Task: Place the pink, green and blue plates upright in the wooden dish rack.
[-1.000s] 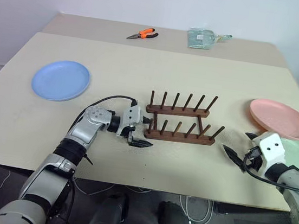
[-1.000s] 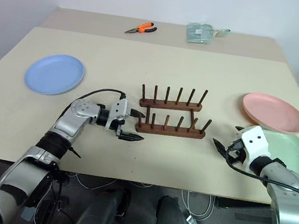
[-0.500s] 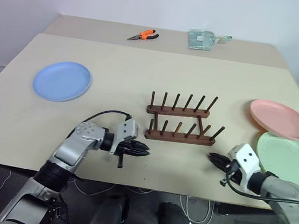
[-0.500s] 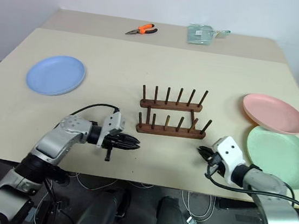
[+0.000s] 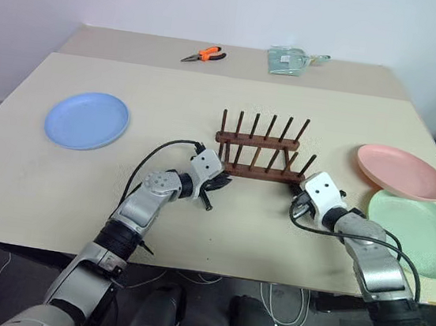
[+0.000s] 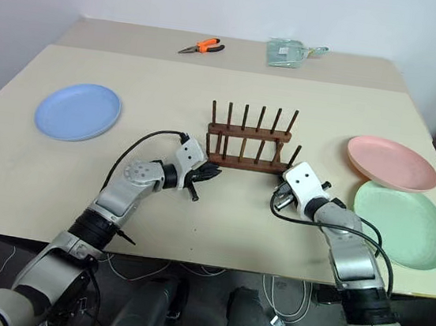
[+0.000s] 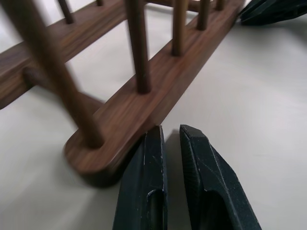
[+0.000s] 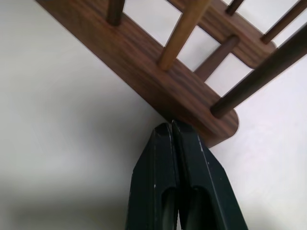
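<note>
Rack (image 5: 258, 148) mid-counter, long axis running side to side, both tools at its near side: left tool (image 5: 217, 183) nearly shut at one end, right tool (image 5: 298, 206) shut at other. Plates flat near counter edges.

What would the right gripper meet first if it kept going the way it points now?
The wooden dish rack: the shut right gripper has its tips at the near rail's end, seemingly already touching it, though contact is hard to confirm.

Lab-like bench (image 5: 55, 191), pliers (image 5: 203, 53)
</note>
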You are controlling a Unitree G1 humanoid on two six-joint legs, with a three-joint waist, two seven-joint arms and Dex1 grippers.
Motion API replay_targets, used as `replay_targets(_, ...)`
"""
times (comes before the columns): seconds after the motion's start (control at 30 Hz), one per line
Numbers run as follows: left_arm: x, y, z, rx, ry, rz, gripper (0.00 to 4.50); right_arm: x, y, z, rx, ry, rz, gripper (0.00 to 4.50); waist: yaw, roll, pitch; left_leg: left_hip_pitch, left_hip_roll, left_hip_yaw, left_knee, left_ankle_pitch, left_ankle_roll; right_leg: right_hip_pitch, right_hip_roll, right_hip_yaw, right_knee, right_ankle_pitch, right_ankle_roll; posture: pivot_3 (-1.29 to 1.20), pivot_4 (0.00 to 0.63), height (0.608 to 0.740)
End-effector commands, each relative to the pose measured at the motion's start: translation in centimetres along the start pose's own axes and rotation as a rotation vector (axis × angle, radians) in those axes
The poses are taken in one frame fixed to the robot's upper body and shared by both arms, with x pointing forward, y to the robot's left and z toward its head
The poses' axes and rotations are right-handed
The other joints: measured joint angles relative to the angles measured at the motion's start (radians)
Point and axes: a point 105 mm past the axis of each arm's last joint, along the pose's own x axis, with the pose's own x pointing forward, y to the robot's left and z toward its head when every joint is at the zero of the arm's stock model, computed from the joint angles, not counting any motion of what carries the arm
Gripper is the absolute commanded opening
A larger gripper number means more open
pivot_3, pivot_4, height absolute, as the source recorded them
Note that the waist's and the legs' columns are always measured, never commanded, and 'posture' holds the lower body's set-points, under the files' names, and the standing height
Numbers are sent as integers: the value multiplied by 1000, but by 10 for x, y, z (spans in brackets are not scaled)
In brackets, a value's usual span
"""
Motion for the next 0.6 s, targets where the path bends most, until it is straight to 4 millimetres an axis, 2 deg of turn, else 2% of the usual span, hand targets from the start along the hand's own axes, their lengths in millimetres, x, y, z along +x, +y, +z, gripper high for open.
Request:
replay_targets(0.03,-11,10,-29,-14,102,45,546,-3,-5,-1,9,-3,1,274,-1,0,0,0,0,0,0,0,0,0,0,0,0,0,0,0,150,738)
replay_targets(0.13,-16,1,-22,1,60,-10,546,-20,-20,8,-58,-34,-14,1317,-3,0,0,0,0,0,-1,0,0,0,0,0,0,0,0,0,150,738)
replay_targets(0.2,-21,-7,-12,-6,6,-55,546,-39,-38,21,-140,-60,-42,2318,-2,1,0,0,0,0,-2,0,0,-1,-1,0,0,0,0,0,150,738)
replay_targets(0.23,-25,-13,-2,-26,-39,-93,546,-52,-54,23,-212,-35,-76,2814,-1,2,1,0,0,0,-3,0,0,-1,-1,0,-1,0,0,0,150,738)
replay_targets(0.27,-30,-20,8,-43,-87,-136,546,-65,-71,23,-290,7,-116,2814,-1,4,2,-2,0,0,-3,0,0,-3,-1,0,-1,-1,-1,0,150,738)
replay_targets(0.33,-36,-30,21,-60,-142,-197,546,-82,-94,23,-385,72,-168,2814,2,6,2,-4,-1,1,-2,0,0,-5,-2,1,0,-1,-2,0,150,738)
replay_targets(0.43,-39,-41,35,-54,-182,-260,546,-100,-119,17,-499,180,-221,2814,5,5,2,-6,0,1,-1,0,0,-6,-2,1,0,-2,-3,0,150,738)
replay_targets(0.5,-39,-46,40,-47,-195,-281,546,-106,-127,12,-544,231,-234,2814,7,5,2,-6,0,1,-1,0,0,-6,-3,1,-1,-2,-4,0,150,738)
replay_targets(0.6,-38,-50,50,-39,-225,-304,546,-111,-139,-8,-622,337,-251,2814,9,5,2,-6,-1,1,-1,0,0,-6,-2,1,-1,-2,-4,0,150,738)
